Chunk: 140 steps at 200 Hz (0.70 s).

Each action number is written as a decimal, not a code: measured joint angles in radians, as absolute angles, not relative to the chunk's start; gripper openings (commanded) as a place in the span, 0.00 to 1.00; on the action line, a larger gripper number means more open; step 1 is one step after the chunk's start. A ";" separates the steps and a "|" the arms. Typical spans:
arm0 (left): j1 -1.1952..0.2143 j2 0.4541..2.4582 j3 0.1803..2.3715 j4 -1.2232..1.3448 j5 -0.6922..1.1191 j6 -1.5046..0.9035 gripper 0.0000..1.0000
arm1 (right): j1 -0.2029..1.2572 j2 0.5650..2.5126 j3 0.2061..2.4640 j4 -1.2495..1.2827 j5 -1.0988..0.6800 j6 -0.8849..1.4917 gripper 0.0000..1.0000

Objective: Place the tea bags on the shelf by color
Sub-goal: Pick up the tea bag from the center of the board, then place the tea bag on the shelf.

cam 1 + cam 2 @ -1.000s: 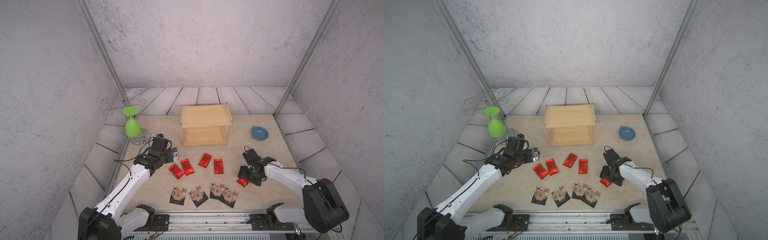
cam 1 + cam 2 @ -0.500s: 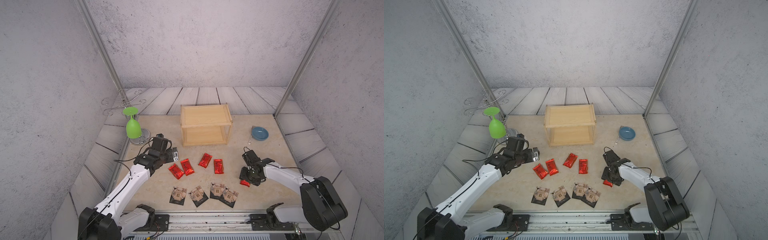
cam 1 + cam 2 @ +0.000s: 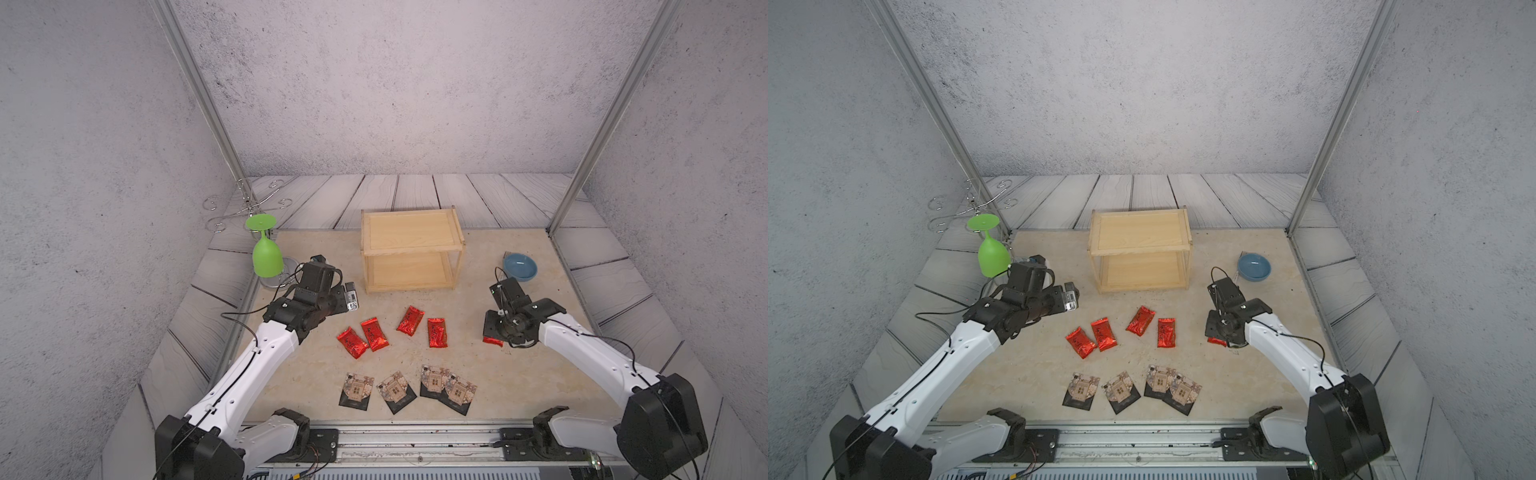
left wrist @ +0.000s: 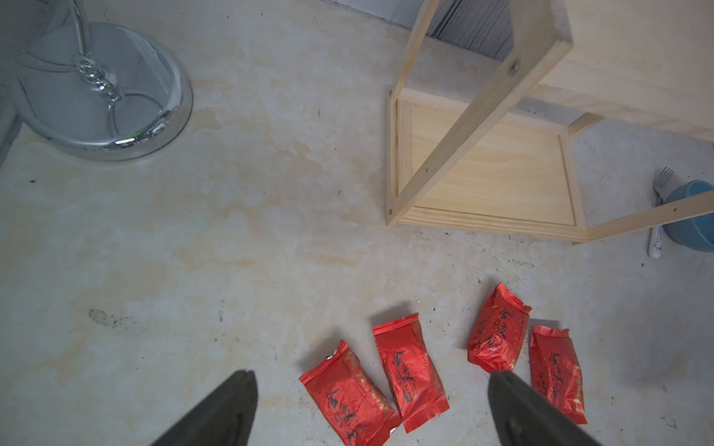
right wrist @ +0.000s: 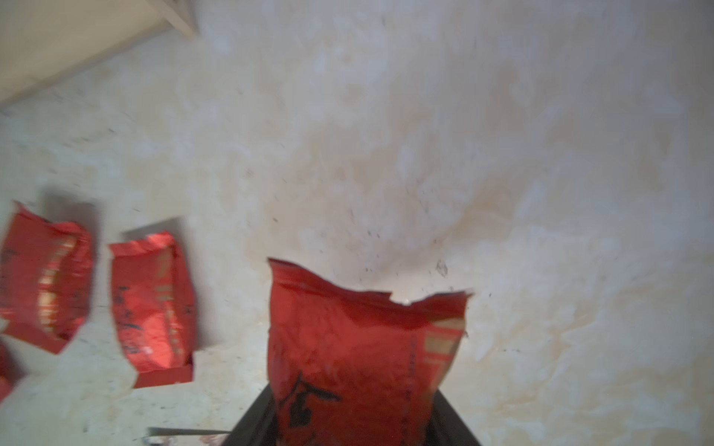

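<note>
The right tool [image 5: 353, 421] clasps a red foil sachet [image 5: 359, 340] by its side edges, lifted clear of the tabletop [image 3: 291, 374], likely for carrying to the bare wooden shelf [image 3: 411, 237]. The left tool [image 4: 371, 378] hangs spread wide over four more red sachets [image 3: 374, 334], ready to pick.

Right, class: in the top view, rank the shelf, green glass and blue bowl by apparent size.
In a top view, largest to smallest:
1. the shelf
2. the green glass
3. the blue bowl
The glass is raised, nearer the camera, so its lead over the bowl is less sure.
</note>
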<state>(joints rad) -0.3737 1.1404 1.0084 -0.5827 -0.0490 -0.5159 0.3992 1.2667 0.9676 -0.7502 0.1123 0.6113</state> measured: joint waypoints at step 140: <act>-0.373 1.223 1.019 -0.530 0.031 -0.516 0.99 | 0.399 1.779 1.862 -0.720 0.104 0.207 0.46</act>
<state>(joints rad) -0.3733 1.2232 1.0191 -0.5297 0.0315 -0.5163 0.3992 1.7786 1.8622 -0.7204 0.1040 0.2070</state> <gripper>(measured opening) 0.990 0.463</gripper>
